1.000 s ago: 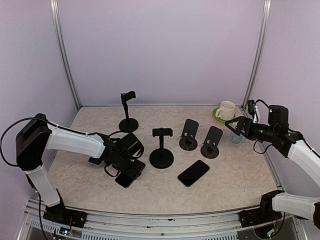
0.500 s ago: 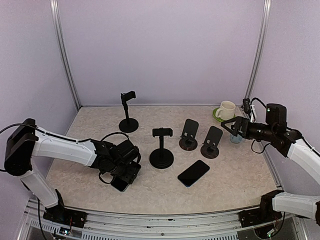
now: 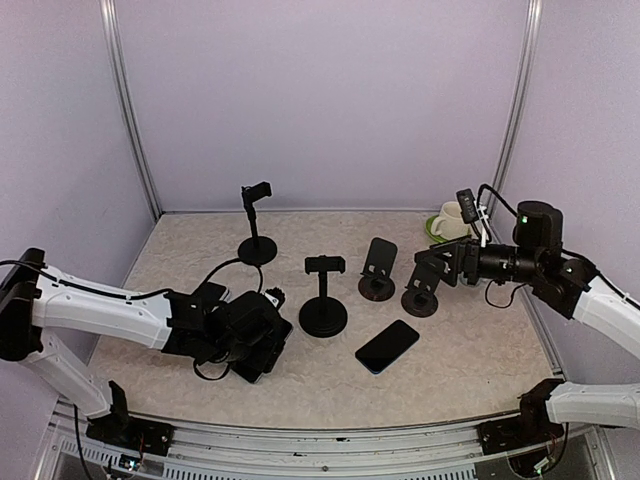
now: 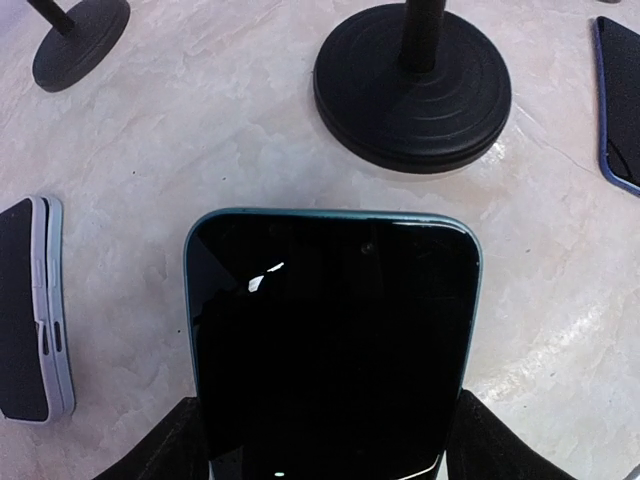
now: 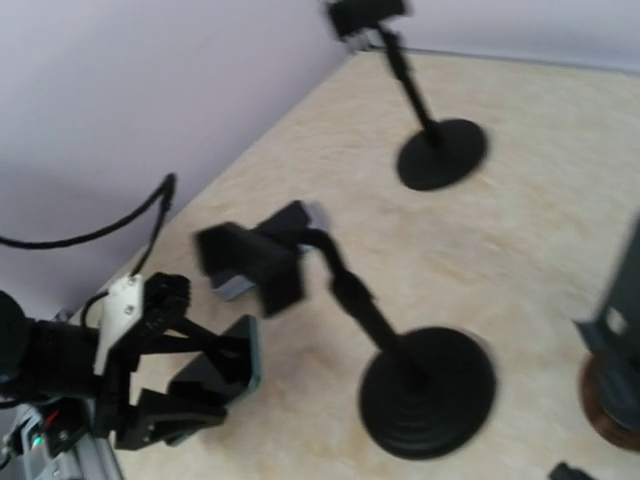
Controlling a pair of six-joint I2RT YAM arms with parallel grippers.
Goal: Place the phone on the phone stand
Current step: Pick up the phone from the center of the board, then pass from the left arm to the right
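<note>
Left claw [image 4: 330,442]: clenched on a black-screen phone with a teal edge [image 4: 330,340], one finger [image 4: 180,452] on each long side.
Teal-edged phone: between the fingers of the left claw, screen toward the wrist camera, top end sticking forward out of the claw. It is not on any stand. I cannot tell if it touches the beige marble-pattern table [image 4: 230,130].
Nearest stand: a black clamp stand with a round base [image 4: 412,85], upright, just ahead of the left claw and a little to its right.
Second clamp stand [image 4: 80,45]: ahead and to the left, well apart from the claw.
Grey-cased phone [image 4: 30,310]: flat on the table, near the left side of the claw.
Dark phone with a blue edge [image 4: 620,100]: flat, ahead and far to the right, past the round base.
Right claw [image 3: 432,264]: released, fingers spread wide, grasping nothing.
Two black folding stands: one [image 3: 425,288] just under the right claw, the other [image 3: 378,268] just ahead of it.
Cream cup on a green saucer [image 3: 452,218]: behind the right claw, toward the back wall.
</note>
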